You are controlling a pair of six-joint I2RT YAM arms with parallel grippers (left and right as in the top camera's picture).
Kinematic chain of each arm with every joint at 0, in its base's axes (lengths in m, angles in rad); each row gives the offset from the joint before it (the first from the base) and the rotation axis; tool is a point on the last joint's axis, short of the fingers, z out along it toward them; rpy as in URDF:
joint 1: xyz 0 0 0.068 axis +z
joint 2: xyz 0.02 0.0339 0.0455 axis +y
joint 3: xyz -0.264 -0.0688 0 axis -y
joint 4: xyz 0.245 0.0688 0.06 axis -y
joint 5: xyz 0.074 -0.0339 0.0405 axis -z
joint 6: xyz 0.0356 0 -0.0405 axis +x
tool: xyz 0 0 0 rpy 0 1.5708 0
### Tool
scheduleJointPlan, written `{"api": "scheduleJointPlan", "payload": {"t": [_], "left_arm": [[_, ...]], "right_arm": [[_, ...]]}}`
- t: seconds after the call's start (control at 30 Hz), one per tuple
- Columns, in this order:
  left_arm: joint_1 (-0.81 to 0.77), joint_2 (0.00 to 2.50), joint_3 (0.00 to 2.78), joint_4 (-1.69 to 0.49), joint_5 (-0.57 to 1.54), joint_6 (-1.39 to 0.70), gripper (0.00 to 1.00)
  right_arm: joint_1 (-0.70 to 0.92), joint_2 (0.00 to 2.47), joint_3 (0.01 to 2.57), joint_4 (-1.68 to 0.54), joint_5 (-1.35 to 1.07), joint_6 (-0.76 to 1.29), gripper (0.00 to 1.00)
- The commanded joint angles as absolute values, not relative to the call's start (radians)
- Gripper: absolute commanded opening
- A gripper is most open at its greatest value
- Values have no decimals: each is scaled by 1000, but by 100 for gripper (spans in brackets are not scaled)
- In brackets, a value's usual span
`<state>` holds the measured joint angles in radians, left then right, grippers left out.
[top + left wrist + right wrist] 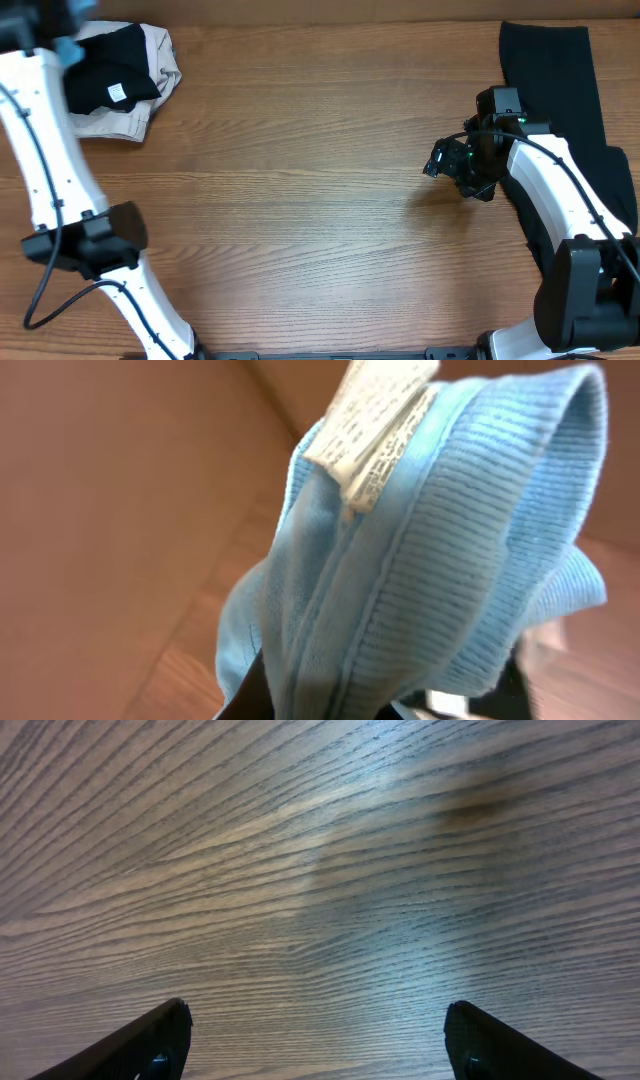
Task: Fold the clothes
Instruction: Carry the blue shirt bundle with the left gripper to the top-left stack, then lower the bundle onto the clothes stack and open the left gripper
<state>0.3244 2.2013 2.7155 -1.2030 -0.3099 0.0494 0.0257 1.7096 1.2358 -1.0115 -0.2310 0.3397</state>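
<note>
desk (300,200): wood grain, smooth, faint sheen in the right wrist view; light blue T-shirt (450,560): soft knit cloth, ribbed at the collar, matt; its white label (372,420): woven, fine texture; black garment (560,90): plain matt cloth; beige garment (160,55): matt cloth, creased; robot arms (45,150): smooth white plastic, slight gloss; right gripper (315,1020): matt black plastic

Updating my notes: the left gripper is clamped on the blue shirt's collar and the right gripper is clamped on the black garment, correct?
No. The right gripper is open over bare table, holding nothing, per the right wrist view. The rest stands.
</note>
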Motion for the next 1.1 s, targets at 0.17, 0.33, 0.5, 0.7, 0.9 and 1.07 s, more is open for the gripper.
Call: {"api": "scheduleJointPlan", "payload": {"t": [0.17,0.33,0.5,0.7,0.9,1.07], "left_arm": [[401,2263,2687,-1169,-207,2,4],[382,2367,2687,-1159,-114,-2,4],[337,2445,2687,-1148,-84,-7,4],[264,2475,2687,-1116,-84,-8,4],[191,2476,2687,-1084,-84,-7,38],[149,2476,2687,-1092,-88,8,100]], "right_arm": [[24,1695,1235,-1024,-240,334,85],[24,1695,1235,-1031,-240,334,85],[24,1695,1235,-1036,-240,334,85],[24,1695,1235,-1034,-240,334,85],[24,1695,1235,-1029,-240,334,85],[24,1695,1235,-1026,-236,333,85]]}}
